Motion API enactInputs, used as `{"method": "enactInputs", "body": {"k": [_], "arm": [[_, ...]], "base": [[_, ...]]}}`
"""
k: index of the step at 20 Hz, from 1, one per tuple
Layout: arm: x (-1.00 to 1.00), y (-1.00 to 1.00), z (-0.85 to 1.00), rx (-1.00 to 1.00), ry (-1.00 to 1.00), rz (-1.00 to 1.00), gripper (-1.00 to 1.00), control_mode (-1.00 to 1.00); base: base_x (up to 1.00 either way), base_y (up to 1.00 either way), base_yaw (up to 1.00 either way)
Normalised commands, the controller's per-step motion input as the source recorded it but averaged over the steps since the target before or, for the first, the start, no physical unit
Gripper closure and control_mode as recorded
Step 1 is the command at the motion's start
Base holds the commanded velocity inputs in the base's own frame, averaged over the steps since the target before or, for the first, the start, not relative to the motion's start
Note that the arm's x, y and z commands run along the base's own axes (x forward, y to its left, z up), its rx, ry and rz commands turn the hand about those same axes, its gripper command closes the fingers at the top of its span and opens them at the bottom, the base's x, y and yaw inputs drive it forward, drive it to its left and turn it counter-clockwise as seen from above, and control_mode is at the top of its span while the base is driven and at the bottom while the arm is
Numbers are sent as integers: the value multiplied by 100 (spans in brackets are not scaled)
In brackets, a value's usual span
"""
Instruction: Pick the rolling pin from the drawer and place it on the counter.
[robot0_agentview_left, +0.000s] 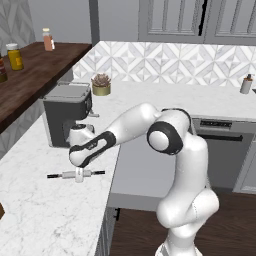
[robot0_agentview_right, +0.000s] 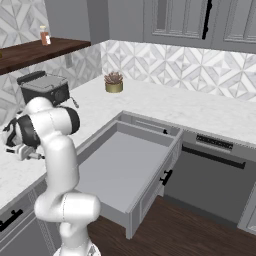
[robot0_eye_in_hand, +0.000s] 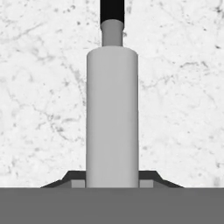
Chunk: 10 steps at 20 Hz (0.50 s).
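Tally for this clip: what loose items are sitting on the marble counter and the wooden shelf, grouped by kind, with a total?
Rolling pin: 1, on the counter, gripper around it
Coffee machine: 1
Potted plant: 1
Bottles and jars: 4, one orange-brown bottle, one yellow jar, one dark jar, one pale bottle
Total: 7

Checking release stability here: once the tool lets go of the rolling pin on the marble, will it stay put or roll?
The rolling pin is a smooth rigid cylinder, so it probably rolls sideways if nudged. The counter looks flat, so it may settle. The tool straddles its middle, so it should release fairly level.
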Motion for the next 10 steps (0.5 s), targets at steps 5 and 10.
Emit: {"method": "enactInputs", "body": {"k": [5,10], "arm": [[8,12,0,-3,3,0,-100,-100],[3,-3,32,-1,-2,0,-100,-100]], "base": [[0,0,0],[0,0,0]]}}
